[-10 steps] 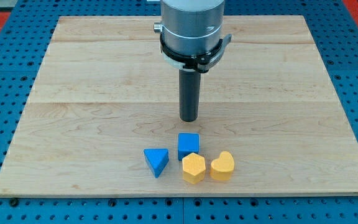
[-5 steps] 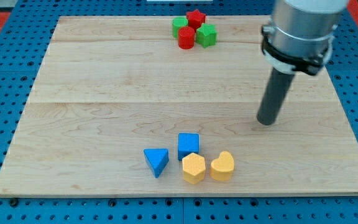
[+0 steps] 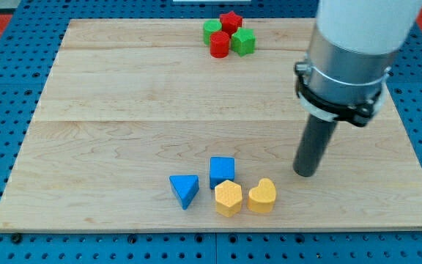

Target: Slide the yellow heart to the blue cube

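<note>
No fingers here, so neither released nor clenched, holding nothing: only my tip (image 3: 306, 174), down on the wooden counter (image 3: 108, 132), touching no block. Yellow heart (image 3: 262, 196) just to the view's lower left of my tip, close but apart. Yellow hexagonal block (image 3: 228, 198) farther left, beside the heart. Blue cube (image 3: 222, 171) left of my tip, against the hexagon's upper edge. Blue triangular block (image 3: 184, 190) farther left
</note>
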Robot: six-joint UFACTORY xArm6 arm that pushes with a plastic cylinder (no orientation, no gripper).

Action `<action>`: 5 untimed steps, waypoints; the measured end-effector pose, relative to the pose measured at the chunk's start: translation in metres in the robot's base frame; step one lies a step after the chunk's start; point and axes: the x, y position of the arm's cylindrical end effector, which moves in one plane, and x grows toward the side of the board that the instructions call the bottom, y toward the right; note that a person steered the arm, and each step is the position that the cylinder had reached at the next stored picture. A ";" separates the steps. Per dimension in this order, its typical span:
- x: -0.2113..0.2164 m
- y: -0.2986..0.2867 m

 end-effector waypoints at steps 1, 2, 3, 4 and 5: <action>0.053 -0.006; 0.071 -0.041; 0.069 -0.053; 0.066 -0.053; 0.065 -0.053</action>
